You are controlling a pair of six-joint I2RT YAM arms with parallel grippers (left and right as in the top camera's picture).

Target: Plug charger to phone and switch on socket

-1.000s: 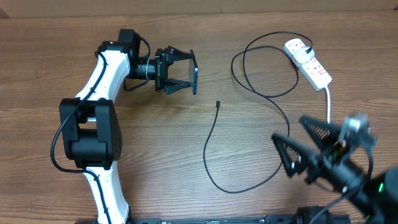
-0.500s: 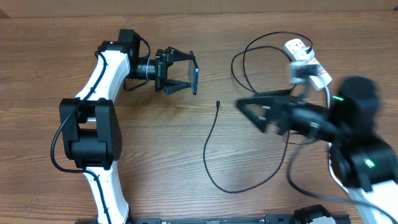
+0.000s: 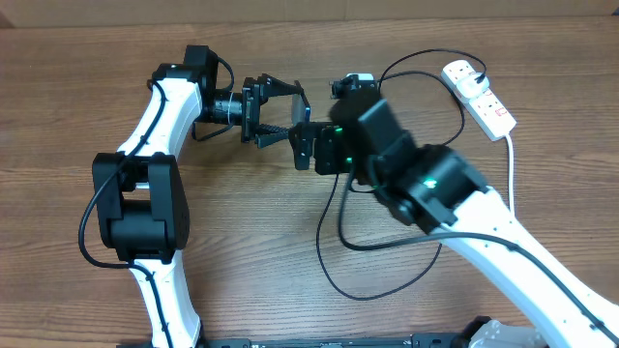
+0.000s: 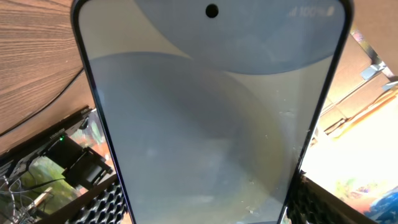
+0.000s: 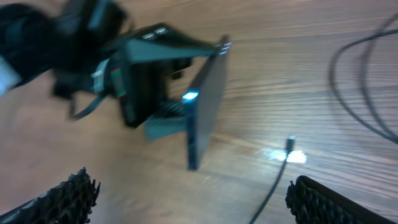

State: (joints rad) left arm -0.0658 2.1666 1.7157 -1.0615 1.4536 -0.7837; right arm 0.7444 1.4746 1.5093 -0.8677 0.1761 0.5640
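Right now my left claw [image 3: 279,118] is clamped on the phone [image 5: 206,93]. It holds the phone up on edge above the counter [image 3: 251,261], and the screen [image 4: 211,124] fills that wrist's view. My right claw [image 5: 193,185] stands wide apart with nothing in it, hovering just beside the phone. Below it, the connector tip [image 5: 290,144] of the charger [image 3: 372,295] lies loose on the counter, near the phone's lower end but apart from it. So I judge the task barely begun: the phone is presented, but the tip is neither gripped nor plugged in. Well apart to my right, the socket [image 3: 481,95] lies flat with the black plug [image 3: 477,70] seemingly seated in it. Whether it is switched on I cannot tell. I see no containers anywhere in view.
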